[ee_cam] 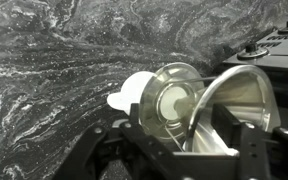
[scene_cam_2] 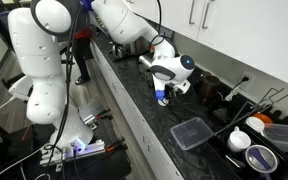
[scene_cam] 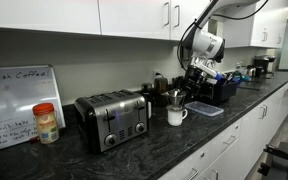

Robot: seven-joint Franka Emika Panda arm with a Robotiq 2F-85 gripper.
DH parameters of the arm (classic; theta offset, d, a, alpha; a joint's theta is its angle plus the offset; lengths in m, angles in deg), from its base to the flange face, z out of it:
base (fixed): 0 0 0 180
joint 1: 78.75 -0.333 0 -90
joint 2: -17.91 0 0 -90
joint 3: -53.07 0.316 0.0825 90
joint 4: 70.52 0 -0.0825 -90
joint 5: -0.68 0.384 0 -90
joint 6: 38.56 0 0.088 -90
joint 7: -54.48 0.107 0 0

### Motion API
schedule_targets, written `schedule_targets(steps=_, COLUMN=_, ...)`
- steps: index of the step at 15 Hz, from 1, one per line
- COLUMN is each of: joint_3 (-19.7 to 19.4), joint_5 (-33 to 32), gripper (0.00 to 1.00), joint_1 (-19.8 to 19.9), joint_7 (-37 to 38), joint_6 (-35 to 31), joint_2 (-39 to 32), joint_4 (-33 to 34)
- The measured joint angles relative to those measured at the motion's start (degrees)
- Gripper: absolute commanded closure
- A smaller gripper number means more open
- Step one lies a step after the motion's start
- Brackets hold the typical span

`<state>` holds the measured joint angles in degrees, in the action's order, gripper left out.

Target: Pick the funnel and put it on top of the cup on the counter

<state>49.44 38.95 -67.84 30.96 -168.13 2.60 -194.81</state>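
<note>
Funnel (ee_cam: pixel 170 100) directly over cup (ee_cam: pixel 129 88) in the wrist view, wide rim up, shiny cone narrowing to a pale centre. Covers most of the cup's mouth; leaves a white crescent and the handle showing on one side. Cannot tell whether seated on the cup or a little above it.

Cup (scene_cam: pixel 176 116) upright on bench (scene_cam: pixel 134 150), about midway along it and nearer the front edge than the back edge, funnel (scene_cam: pixel 174 99) right above it in an exterior view. Shows too as a small pale shape close to the front edge, cup (scene_cam_2: pixel 164 98), under the arm's end.

Jaws low over the funnel, pointing down at it. Fingers (ee_cam: pixel 102 150) dark and well apart at the lower corners of the wrist view, a larger curved piece of shiny metal between them, close to the lens and unclear. Open, not closed on the funnel.

Toaster (scene_cam: pixel 112 118) further along the bench, close to the cup. Jar (scene_cam: pixel 46 123) with red lid beyond that, by a whiteboard (scene_cam: pixel 19 100) at the back edge. Clear tray (scene_cam: pixel 206 108) just beside the cup on the opposite side, near the front edge.
</note>
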Motion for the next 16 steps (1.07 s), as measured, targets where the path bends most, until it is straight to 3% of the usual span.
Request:
schedule_targets(steps=9, joint_3=0.0, joint_5=0.2, gripper=0.00, joint_1=0.0, joint_7=0.2, joint_6=0.2, joint_2=5.7, joint_4=-2.7)
schedule_targets(steps=16, joint_3=-1.8, joint_5=0.2, gripper=0.00, joint_1=0.0, joint_7=6.1, joint_6=2.1, joint_2=10.7, joint_4=-3.7)
